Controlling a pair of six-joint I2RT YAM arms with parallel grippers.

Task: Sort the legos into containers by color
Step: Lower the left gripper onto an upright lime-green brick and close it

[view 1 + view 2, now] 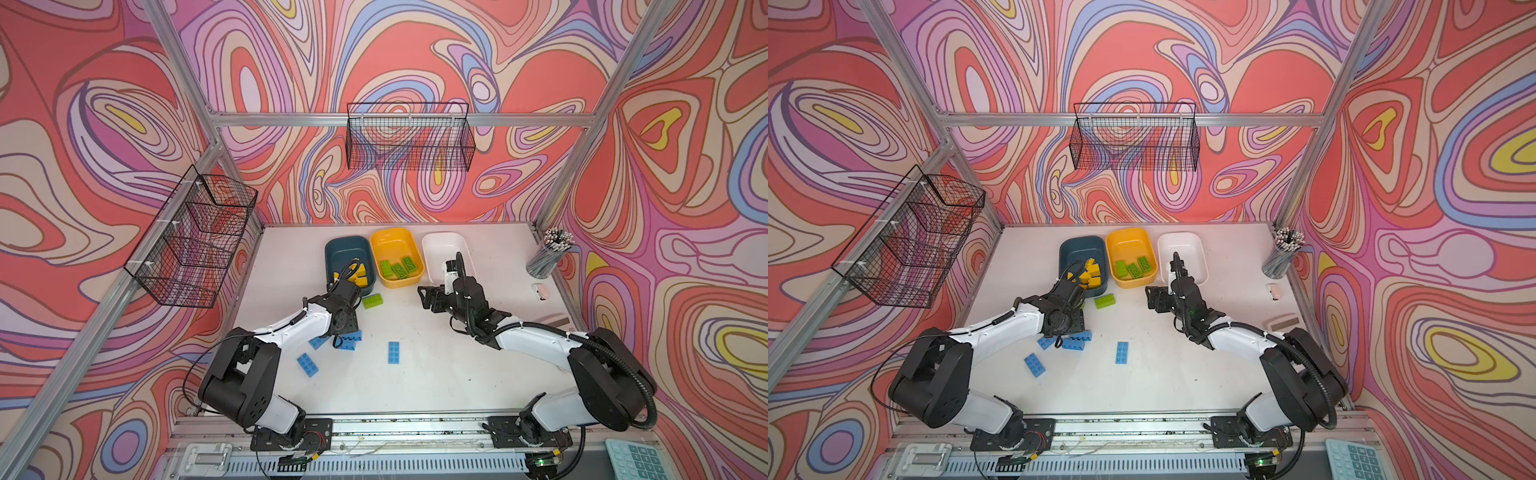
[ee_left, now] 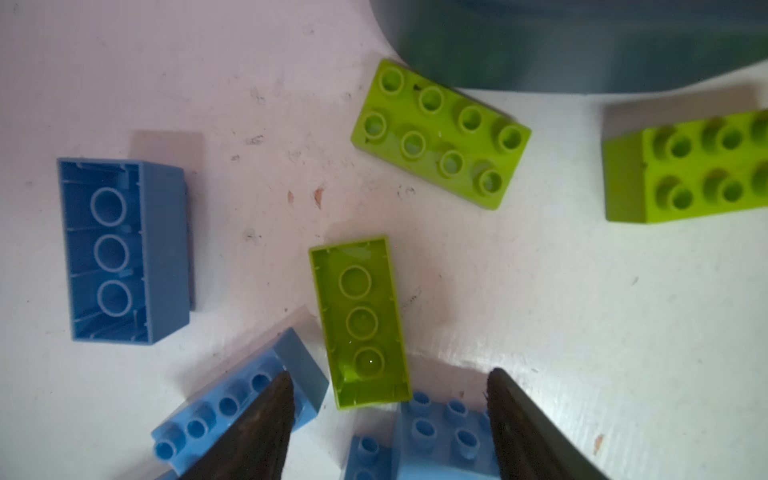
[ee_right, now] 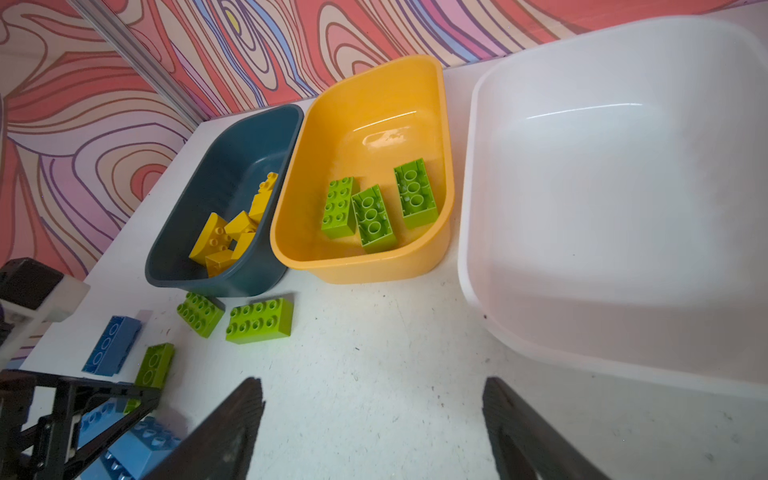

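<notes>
Three containers stand in a row at the back: a teal tub (image 1: 347, 249) (image 3: 232, 166) holding yellow legos (image 1: 359, 276) (image 3: 228, 237), a yellow tub (image 1: 395, 241) (image 3: 374, 116) holding three lime legos (image 1: 399, 268) (image 3: 374, 208), and a white tub (image 1: 442, 245) (image 3: 623, 166) that looks bare inside. Loose lime legos (image 1: 372, 301) (image 2: 440, 133) (image 2: 359, 320) and several blue legos (image 1: 394, 352) (image 1: 307, 365) (image 2: 120, 249) lie on the table. My left gripper (image 2: 390, 375) (image 1: 337, 338) hangs open low over stacked blue legos (image 2: 444, 432). My right gripper (image 3: 372, 382) (image 1: 426, 297) is open over bare table before the white tub.
A grey mesh pen cup (image 1: 548, 257) stands at the right back corner, with a small white object (image 1: 539, 291) near it. Black wire baskets (image 1: 409, 137) (image 1: 195, 237) hang on the back and left walls. A teal calculator (image 1: 636, 459) lies beyond the front rail.
</notes>
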